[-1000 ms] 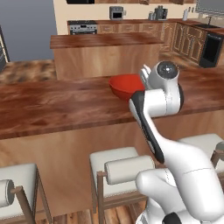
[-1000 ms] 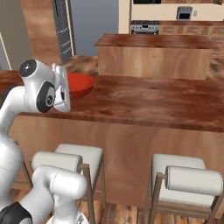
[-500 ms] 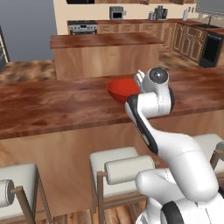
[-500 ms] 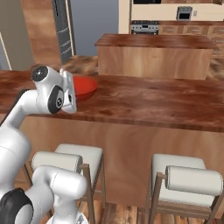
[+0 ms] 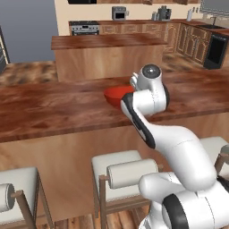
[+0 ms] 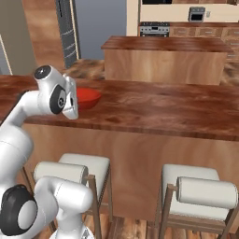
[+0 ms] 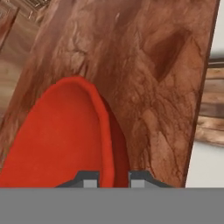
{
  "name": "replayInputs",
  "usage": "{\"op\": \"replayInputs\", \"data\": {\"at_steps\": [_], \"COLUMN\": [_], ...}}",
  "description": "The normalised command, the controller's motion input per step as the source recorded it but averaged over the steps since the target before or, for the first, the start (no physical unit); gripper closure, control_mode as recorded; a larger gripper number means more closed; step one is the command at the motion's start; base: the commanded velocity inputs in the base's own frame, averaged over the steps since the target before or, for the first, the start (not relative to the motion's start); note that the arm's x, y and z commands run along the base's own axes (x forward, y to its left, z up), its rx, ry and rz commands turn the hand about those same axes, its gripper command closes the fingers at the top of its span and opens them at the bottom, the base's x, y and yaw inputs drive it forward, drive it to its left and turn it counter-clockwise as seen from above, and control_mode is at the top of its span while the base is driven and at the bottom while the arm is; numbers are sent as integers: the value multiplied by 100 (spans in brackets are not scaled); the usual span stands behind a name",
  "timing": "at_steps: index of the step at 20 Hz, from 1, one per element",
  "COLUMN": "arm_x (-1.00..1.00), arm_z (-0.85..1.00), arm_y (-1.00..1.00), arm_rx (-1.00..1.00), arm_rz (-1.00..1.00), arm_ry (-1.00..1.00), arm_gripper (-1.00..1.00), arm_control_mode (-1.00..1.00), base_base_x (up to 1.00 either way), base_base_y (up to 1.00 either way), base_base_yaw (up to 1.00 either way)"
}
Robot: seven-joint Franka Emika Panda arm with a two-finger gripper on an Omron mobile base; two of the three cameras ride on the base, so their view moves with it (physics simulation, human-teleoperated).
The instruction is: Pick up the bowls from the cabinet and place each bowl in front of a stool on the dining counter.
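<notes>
the red bowl (image 5: 115, 95) is being shown held by the gripper above the dark wood-grain tabletop (image 5: 53, 109) of the dining counter, near the middle of its depth. in the hand view the red bowl (image 7: 61, 140) is close under the camera, and its rim is being straddled by the two dark fingers (image 7: 89, 179), one tip over the inside of the bowl and the other over its outer wall. the fingers are being held a little apart with the rim between them; the rim is being pinched. in the right base view the red bowl (image 6: 87, 97) is partly being covered by the white hand, which is being held just beside it on the near side.

relative to the bowl, a pale cushioned stool (image 5: 123, 172) is standing below the tabletop's near edge, almost directly in front of it. a second stool (image 6: 198, 191) is being seen further along the same edge, well apart from the bowl. beyond the bowl, on the far side of the tabletop, the smaller island (image 5: 105, 53) is standing, with wooden cabinets and a stove against the wall behind it.
</notes>
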Motion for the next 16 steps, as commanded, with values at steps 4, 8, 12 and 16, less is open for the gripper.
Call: {"op": "replayInputs", "data": {"at_steps": [4,8,12,16], "arm_x": [6,19,27,19], "arm_z": [-9,-26,-35,-39], "arm_y": [22,8,0,0], "arm_rx": [0,0,0,0], "arm_rz": [0,0,0,0], "arm_ry": [10,2,0,0], "arm_gripper": [100,100,100,100], "arm_control_mode": [-100,-100,-100,-100], "base_base_x": [0,0,0,0], "base_base_y": [0,0,0,0], "base_base_yaw": [0,0,0,0]}}
